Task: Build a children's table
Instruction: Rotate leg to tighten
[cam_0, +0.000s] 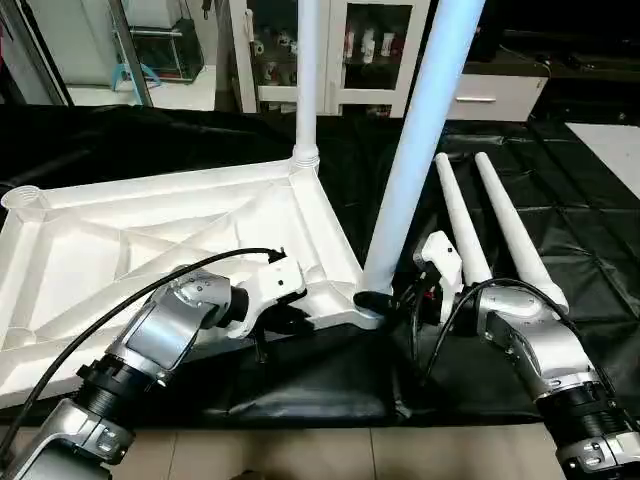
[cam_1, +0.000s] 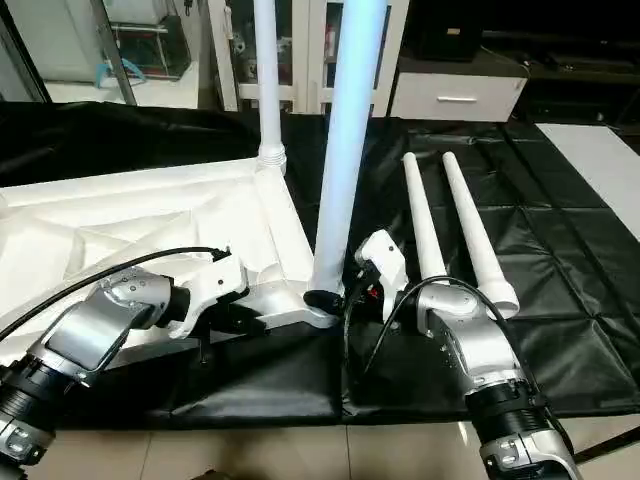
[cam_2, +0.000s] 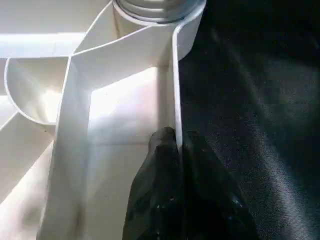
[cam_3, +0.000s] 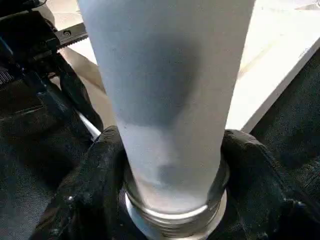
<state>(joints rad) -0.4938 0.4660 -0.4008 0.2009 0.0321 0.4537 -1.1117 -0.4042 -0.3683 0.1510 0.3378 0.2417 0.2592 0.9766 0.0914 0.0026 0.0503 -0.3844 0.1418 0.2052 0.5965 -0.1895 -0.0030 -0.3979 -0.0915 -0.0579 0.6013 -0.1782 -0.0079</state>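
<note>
While my left gripper (cam_2: 177, 145) pinches the near rim of the upturned tabletop (cam_0: 150, 230), my right gripper (cam_3: 170, 170) clasps the base of an upright leg (cam_0: 415, 140) at the near right corner socket. Another leg (cam_0: 307, 75) stands in the far right socket, and two spare legs (cam_0: 490, 225) lie on the black table (cam_0: 590, 230) to the right.

White ribbed tabletop (cam_0: 150, 240) upside down, two legs (cam_0: 415, 150) upright in sockets, two loose legs (cam_0: 490, 225) beside.

Head stereo pair looking forward and down over both forearms at the worktop (cam_0: 560, 220), wrist cameras peering close along each pincer, all sharing the tabletop (cam_0: 150, 240) corner.
</note>
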